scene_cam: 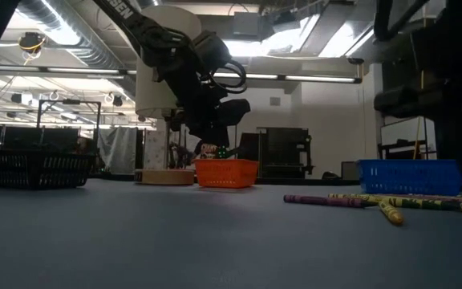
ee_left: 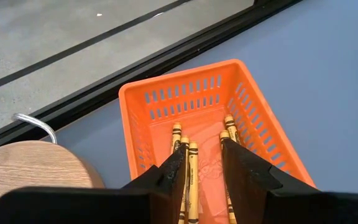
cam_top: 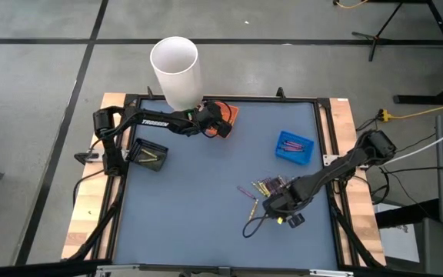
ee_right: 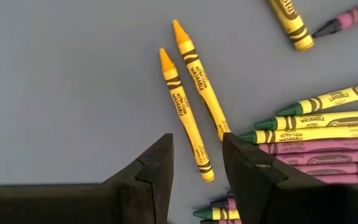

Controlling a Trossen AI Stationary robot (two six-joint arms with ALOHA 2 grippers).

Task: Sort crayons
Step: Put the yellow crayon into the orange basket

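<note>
A grey-blue tabletop (cam_top: 206, 200) in a black frame stands on a concrete floor, with a tall white cylinder (cam_top: 177, 71) at its far edge. From above, the left hand (cam_top: 223, 123) hangs over an orange basket (cam_top: 230, 114) by that edge, a black basket (cam_top: 147, 154) holding two yellow crayons lies at the left side, and a blue basket (cam_top: 294, 147) with purple crayons lies toward the right. The right hand (cam_top: 271, 202) hovers over a loose heap of crayons (cam_top: 266, 185) on the bare surface, nearer the front right. At table height, the left hand (scene_cam: 208, 143) hangs just above the orange basket (scene_cam: 226, 172); the black basket (scene_cam: 30, 169) shows at the left, the blue basket (scene_cam: 409, 176) at the right, and purple and yellow crayons (scene_cam: 375, 201) lie flat in front of it. From the left wrist, the two dark fingers (ee_left: 171, 171) stand apart with nothing between them, above the orange basket (ee_left: 185, 93), where several gold crayons (ee_left: 191, 171) lie lengthwise on its floor. From the right wrist, the fingers (ee_right: 157, 168) are likewise spread and empty over two orange-yellow crayons (ee_right: 188, 118) lying side by side, one end reaching between the fingertips; beside them a row of yellow-green crayons (ee_right: 319, 121) and purple crayons (ee_right: 319, 158) lies packed together, and two more sit apart near the far edge.
</note>
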